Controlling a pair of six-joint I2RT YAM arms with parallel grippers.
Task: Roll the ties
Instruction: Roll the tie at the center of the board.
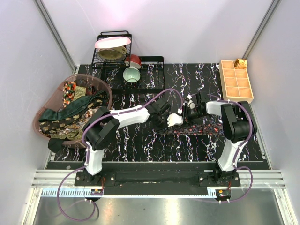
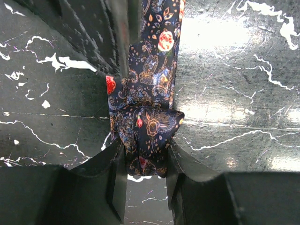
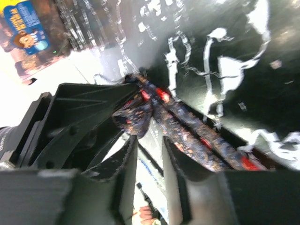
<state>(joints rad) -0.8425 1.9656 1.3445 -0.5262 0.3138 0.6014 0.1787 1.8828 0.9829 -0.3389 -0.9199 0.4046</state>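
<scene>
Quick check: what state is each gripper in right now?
Left gripper: closed on the bunched end of the patterned tie.
Right gripper: nearly closed, nothing visible between its fingers.

Top view: the left end of the tie (image 1: 208, 129) is hidden beneath the left gripper (image 1: 174, 119). Left wrist: the tie runs off the top edge. Right wrist: everything motion-blurred. A lump (image 1: 241, 63) in a corner of the tray (image 1: 230, 84) is too small to identify.
</scene>
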